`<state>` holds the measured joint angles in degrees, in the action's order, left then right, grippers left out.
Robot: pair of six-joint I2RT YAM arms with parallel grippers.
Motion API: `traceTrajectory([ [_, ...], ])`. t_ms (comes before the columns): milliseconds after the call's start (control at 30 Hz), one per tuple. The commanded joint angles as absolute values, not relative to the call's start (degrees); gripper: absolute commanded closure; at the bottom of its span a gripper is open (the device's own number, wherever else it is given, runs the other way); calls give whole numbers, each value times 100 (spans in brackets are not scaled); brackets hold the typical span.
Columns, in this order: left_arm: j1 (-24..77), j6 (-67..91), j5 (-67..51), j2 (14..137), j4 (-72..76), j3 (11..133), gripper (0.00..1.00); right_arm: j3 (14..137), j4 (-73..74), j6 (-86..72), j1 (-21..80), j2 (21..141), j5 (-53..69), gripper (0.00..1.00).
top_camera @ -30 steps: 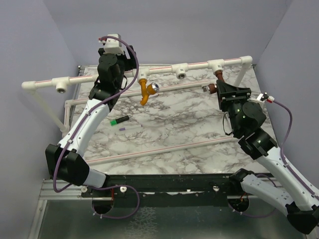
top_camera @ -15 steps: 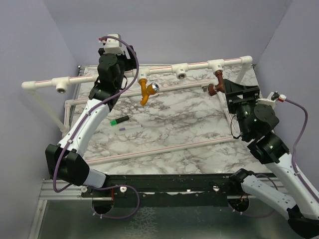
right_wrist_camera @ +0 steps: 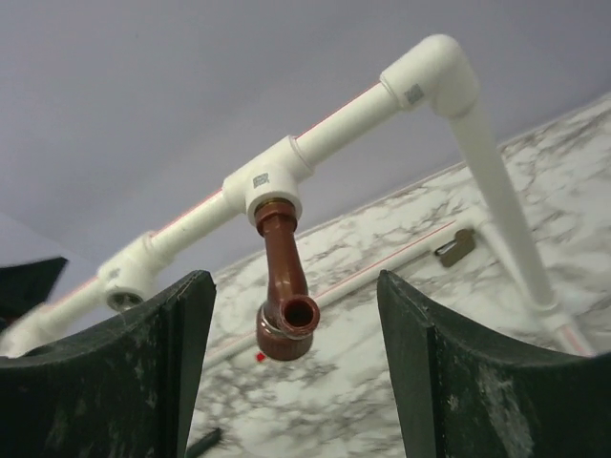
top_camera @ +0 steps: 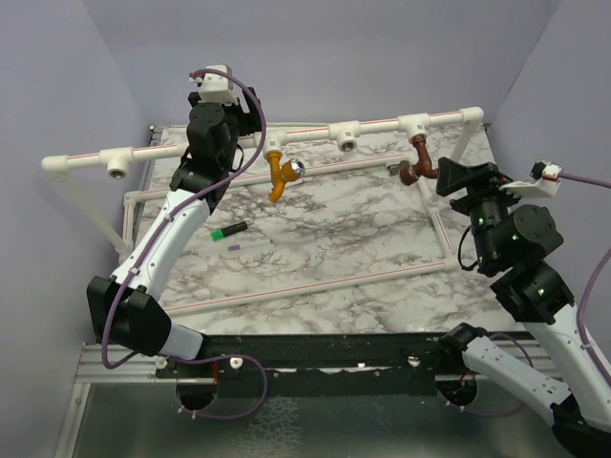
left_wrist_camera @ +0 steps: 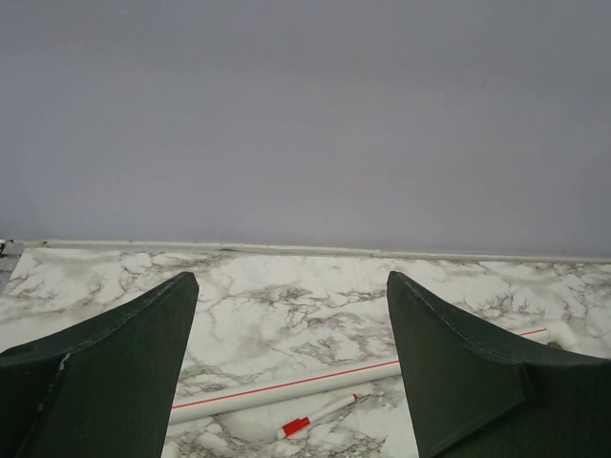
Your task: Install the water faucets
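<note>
The dark reddish-brown faucet (top_camera: 418,158) hangs from a white T-fitting (top_camera: 415,124) on the raised pipe rail. In the right wrist view its open spout (right_wrist_camera: 284,307) faces the camera. My right gripper (top_camera: 449,178) is open, just right of this faucet and apart from it; the faucet shows beyond the gap in the right gripper (right_wrist_camera: 294,279). The orange-yellow faucet (top_camera: 277,176) with its silver knob hangs from another fitting (top_camera: 274,148). My left gripper (left_wrist_camera: 291,279) is open and empty, raised left of the orange faucet and facing the back wall.
Two T-fittings (top_camera: 346,139) (top_camera: 117,165) on the rail carry nothing. A green marker (top_camera: 229,230) lies on the marble table (top_camera: 325,239). A red-capped pen (left_wrist_camera: 315,418) lies by a low pipe (left_wrist_camera: 286,391). Low pipes frame the table.
My right gripper has opened and drawn back to the right off the reddish-brown faucet, which stays hanging in its fitting. The left arm has not moved.
</note>
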<state>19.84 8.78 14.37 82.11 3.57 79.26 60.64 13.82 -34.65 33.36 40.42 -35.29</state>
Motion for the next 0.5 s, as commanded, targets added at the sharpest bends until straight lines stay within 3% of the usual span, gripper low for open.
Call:
traceTrajectory([
  [0, 2092, 760, 1033, 8689, -1037, 7488, 18, 6279, 1049, -715, 3349, 4043, -2942, 28],
  [267, 2092, 761, 1036, 8675, -1040, 7489, 18, 6624, 1794, 2950, 3349, 4253, -1811, 24],
  [467, 2092, 753, 1028, 8691, -1037, 7488, 18, 6637, 2678, 4449, 3349, 4139, -905, 20],
])
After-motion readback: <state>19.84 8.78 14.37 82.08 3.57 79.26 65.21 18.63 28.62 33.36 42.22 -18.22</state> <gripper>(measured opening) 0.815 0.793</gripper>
